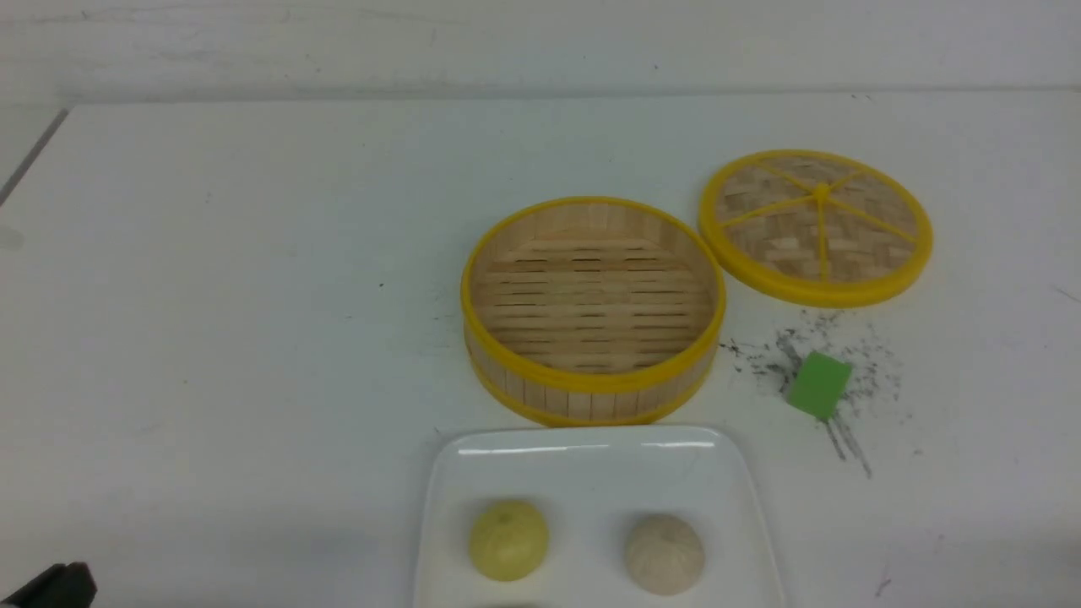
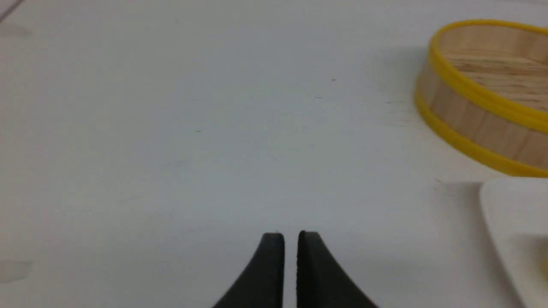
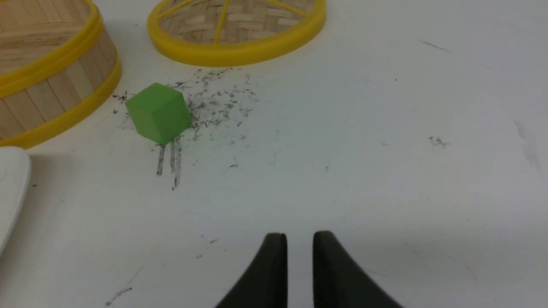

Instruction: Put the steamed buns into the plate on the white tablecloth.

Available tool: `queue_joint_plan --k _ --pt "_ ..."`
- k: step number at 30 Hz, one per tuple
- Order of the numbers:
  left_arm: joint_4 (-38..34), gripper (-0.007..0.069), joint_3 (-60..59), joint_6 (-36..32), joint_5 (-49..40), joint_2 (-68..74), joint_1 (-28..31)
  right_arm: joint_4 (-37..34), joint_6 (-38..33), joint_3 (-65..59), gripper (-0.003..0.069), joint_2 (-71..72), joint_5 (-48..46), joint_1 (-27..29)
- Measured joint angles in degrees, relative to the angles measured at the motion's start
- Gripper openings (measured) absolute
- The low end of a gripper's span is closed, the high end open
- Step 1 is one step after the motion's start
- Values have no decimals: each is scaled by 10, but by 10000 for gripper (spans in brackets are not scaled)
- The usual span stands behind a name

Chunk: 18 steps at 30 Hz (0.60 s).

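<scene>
Front view has the yellow bun [image 1: 508,540] and the beige bun [image 1: 665,555] on the plate [image 1: 591,456], a third peeking at the frame's edge; placing looks finished! Both the left gripper [image 2: 290,235] and right gripper [image 3: 300,236] stand slightly parted, holding nothing, and the plate's rim nearly meets the steamer [image 1: 591,401], leaving wider room sideways.
</scene>
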<state>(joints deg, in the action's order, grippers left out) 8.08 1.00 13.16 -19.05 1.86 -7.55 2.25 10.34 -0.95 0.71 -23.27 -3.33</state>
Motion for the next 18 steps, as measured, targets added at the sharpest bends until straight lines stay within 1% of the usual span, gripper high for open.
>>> queue_joint_plan --k 3,14,18 --pt "12 76 -20 0 2 -22 18 0 0 0 120 0 0 0" --pt "17 88 -26 0 -19 -25 23 0 0 0 134 0 0 0" --pt "17 88 -25 0 -21 -25 44 0 0 0 139 0 0 0"
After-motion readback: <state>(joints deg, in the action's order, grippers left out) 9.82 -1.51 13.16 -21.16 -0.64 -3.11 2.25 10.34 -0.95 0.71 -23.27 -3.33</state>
